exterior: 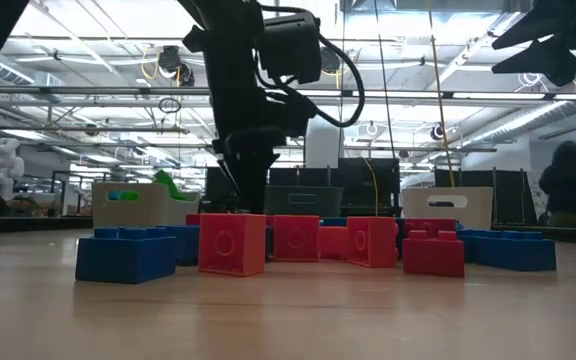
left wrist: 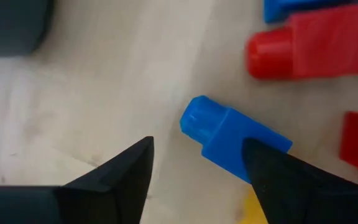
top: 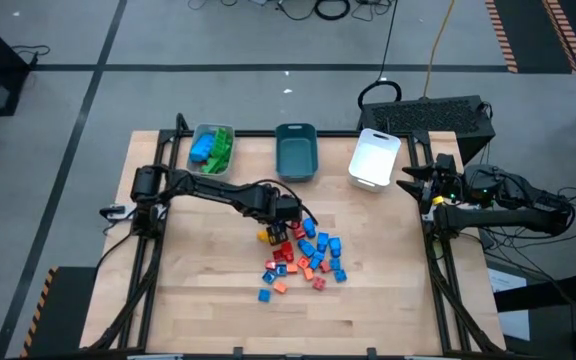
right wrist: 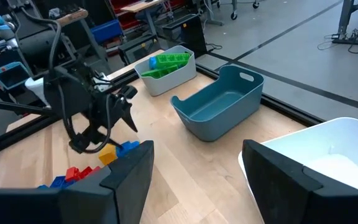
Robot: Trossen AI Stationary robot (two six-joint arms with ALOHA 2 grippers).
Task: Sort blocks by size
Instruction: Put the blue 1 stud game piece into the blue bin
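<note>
high view: grey tray (top: 211, 146) holds green, blue blocks (top: 212, 147).

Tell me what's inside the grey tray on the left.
The grey tray holds green blocks and a blue block, piled together. Whatever lies beneath them on the tray floor is covered. The teal tray beside it looks empty.
</note>
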